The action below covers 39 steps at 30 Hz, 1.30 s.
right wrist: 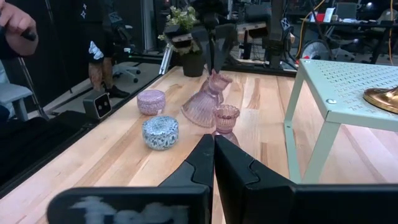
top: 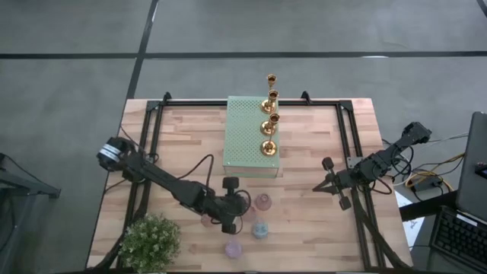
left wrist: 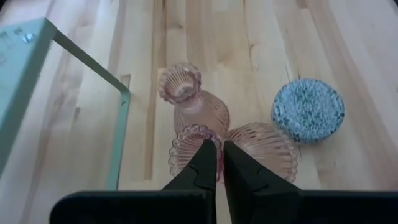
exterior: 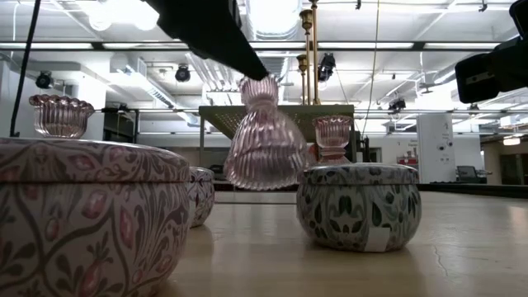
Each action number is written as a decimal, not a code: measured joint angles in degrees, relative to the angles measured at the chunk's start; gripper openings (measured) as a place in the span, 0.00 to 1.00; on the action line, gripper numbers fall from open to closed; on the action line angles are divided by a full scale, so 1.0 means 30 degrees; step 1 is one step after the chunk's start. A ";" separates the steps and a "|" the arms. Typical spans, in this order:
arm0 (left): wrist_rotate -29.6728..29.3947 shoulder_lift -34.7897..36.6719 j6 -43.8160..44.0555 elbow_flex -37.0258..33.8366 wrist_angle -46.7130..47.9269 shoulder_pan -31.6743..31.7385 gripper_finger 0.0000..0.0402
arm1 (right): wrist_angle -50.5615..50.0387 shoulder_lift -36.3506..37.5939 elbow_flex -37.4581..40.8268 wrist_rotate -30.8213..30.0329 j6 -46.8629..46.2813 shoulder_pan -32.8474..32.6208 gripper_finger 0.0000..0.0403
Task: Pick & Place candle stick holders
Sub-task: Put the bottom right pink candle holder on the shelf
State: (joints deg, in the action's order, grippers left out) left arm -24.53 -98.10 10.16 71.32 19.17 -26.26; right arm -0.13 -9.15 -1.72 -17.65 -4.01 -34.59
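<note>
Your left gripper (left wrist: 219, 163) is clamped on the rim of a pink ribbed holder (exterior: 264, 136), which hangs tilted just in front of the pale green block (top: 252, 137). The gold holders (top: 268, 125) stand on that block, beyond the load. Your right gripper (right wrist: 213, 163), clenched empty, waits well to the block's right.

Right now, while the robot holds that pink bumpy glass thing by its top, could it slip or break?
Probably, yes. The pink ribbed holder looks like glass, so it is likely smooth, slippery and breakable. The left gripper pinches only its narrow rim, and it hangs tilted with the wide bell low, so it may swing. Set down on that wide bell, it should stand steady.
</note>
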 joint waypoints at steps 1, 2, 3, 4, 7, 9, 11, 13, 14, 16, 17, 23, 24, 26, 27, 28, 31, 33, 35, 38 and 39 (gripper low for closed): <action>0.0016 0.0062 -0.0002 0.0081 0.0135 0.0000 0.03 | -0.0010 0.0000 0.0007 -0.0001 0.0000 -0.0007 0.02; 0.0096 0.0129 -0.0002 0.0132 0.0277 0.0000 0.03 | 0.0003 -0.0007 0.0007 -0.0001 0.0000 -0.0001 0.02; 0.0179 0.0197 -0.0016 0.0219 0.0452 0.0000 0.03 | 0.0007 -0.0003 0.0007 0.0006 0.0000 -0.0005 0.02; 0.0230 0.0306 -0.0009 0.0225 0.0436 0.0000 0.03 | -0.0010 0.0000 0.0007 0.0002 0.0000 -0.0006 0.02; 0.0423 0.0650 -0.0009 0.0343 0.0453 0.0000 0.03 | -0.0003 0.0000 0.0007 0.0006 0.0000 -0.0007 0.02; 0.0443 0.0785 -0.0012 0.0523 0.0631 0.0000 0.03 | -0.0003 0.0000 0.0007 -0.0001 0.0000 -0.0004 0.02; 0.0452 0.0869 -0.0022 0.0721 0.0954 0.0000 0.03 | 0.0000 0.0000 0.0007 0.0006 0.0000 -0.0002 0.02; 0.0479 0.0951 -0.0024 0.0949 0.1222 0.0000 0.03 | 0.0000 0.0000 0.0007 -0.0001 0.0000 -0.0007 0.02; 0.0481 0.0997 -0.0024 0.1074 0.1369 0.0000 0.03 | 0.0002 0.0000 0.0007 0.0006 0.0000 -0.0007 0.02; 0.0509 0.1124 -0.0024 0.1320 0.1757 0.0000 0.03 | 0.0004 0.0000 0.0007 -0.0001 0.0000 0.0000 0.02; 0.0513 0.1184 -0.0024 0.1441 0.1937 0.0000 0.03 | -0.0003 0.0000 0.0007 0.0004 0.0000 -0.0007 0.02; 0.0517 0.1584 -0.0089 0.2451 0.3288 -0.0015 0.03 | -0.0002 0.0000 0.0007 -0.0001 0.0000 -0.0006 0.02; 0.0524 0.1663 -0.0157 0.2702 0.3573 -0.0015 0.03 | 0.0003 0.0000 0.0007 -0.0001 0.0000 -0.0004 0.02; 0.0501 0.1824 -0.0345 0.3147 0.4117 -0.0015 0.03 | 0.0002 0.0000 0.0007 0.0001 0.0000 0.0000 0.02; 0.0481 0.1890 -0.0438 0.3380 0.4324 -0.0010 0.03 | 0.0000 0.0000 0.0007 -0.0001 0.0000 -0.0006 0.02; 0.0387 0.1943 -0.0525 0.3633 0.4572 0.0000 0.03 | 0.0000 0.0000 0.0007 -0.0001 0.0000 0.0000 0.02; -0.0432 0.2092 -0.0948 0.4320 0.5498 0.0019 0.03 | -0.0003 0.0000 0.0007 0.0000 0.0000 -0.0003 0.02; -0.1083 0.2097 -0.1223 0.4877 0.6150 0.0094 0.03 | -0.0003 0.0000 0.0007 -0.0001 0.0000 -0.0006 0.02; -0.1745 0.2097 -0.1452 0.5333 0.7048 0.0228 0.03 | 0.0004 0.0000 0.0007 0.0002 0.0000 -0.0005 0.02; -0.2559 0.2105 -0.1822 0.5740 0.7704 0.0574 0.03 | 0.0004 0.0000 0.0007 0.0001 0.0000 0.0000 0.02; -0.2970 0.2105 -0.1914 0.5871 0.8131 0.0715 0.03 | 0.0004 0.0000 0.0007 0.0000 0.0000 -0.0007 0.02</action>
State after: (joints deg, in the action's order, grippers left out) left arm -33.45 -91.79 4.42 88.93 43.56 -24.12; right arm -0.12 -9.15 -1.69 -17.65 -4.01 -34.61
